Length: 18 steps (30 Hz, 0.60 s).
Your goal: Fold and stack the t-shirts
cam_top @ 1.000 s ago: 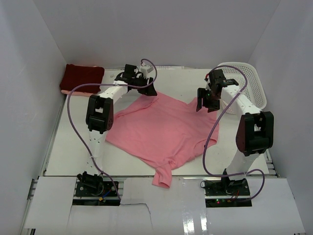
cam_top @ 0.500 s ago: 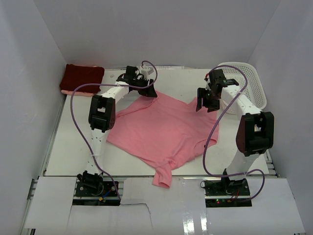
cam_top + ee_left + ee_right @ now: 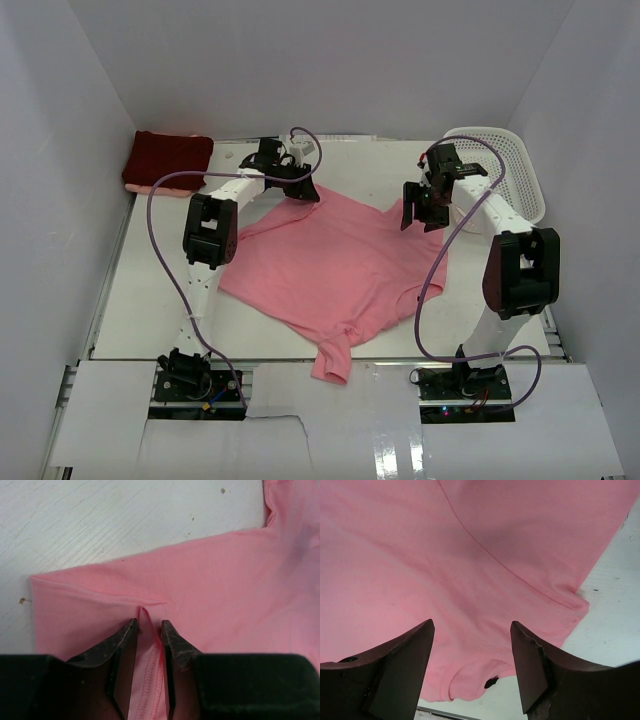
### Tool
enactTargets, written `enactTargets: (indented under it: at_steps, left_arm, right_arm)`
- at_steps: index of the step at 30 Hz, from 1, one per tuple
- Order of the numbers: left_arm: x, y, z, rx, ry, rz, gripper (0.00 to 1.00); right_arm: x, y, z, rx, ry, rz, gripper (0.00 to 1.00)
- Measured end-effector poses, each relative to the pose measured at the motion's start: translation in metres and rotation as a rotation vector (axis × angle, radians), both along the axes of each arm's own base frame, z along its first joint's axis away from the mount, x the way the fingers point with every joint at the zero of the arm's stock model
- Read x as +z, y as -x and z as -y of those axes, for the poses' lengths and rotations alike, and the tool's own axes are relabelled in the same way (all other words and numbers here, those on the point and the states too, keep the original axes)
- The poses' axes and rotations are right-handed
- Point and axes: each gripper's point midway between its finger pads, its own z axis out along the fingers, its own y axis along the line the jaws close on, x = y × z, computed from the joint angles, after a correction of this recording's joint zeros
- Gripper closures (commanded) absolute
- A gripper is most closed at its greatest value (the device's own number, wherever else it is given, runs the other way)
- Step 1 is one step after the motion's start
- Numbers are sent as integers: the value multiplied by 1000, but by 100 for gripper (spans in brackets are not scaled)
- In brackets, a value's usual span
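Pink t-shirt (image 3: 335,265) lies spread across the table (image 3: 140,300), its far corner between the closing fingers of the left gripper (image 3: 147,624), probably to lift it for folding, while the right gripper (image 3: 471,625) hangs released above it; the maroon t-shirt (image 3: 170,157) sits folded in the far-left corner.

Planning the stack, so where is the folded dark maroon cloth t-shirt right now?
In the top view, the folded dark maroon cloth t-shirt lies in the far left corner of the white table, left of the left tool and the salmon pink t-shirt.
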Motion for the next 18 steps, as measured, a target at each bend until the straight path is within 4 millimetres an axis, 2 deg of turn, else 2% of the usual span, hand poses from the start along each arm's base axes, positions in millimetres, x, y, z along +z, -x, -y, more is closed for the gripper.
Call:
enactTargets:
  at_steps: [2,6,7,15,18]
  left_arm:
    - [1,1,1,-4,5,-1,64]
    - [1,2,2,-7,12,-11,75]
    - [1,3,2,-8,14,-14,81]
    - [4,2,1,3,34,-32,84]
    - [12,-2,-1,33,57,-45,87]
  right_arm:
    - [0,0,0,0,0,0,31]
    - [0,0,0,0,0,0,31]
    - [0,0,0,0,0,0,31]
    - [-6,4,2,-3,9,-16,31]
    - [-10,4,6,-24,25,-17,29]
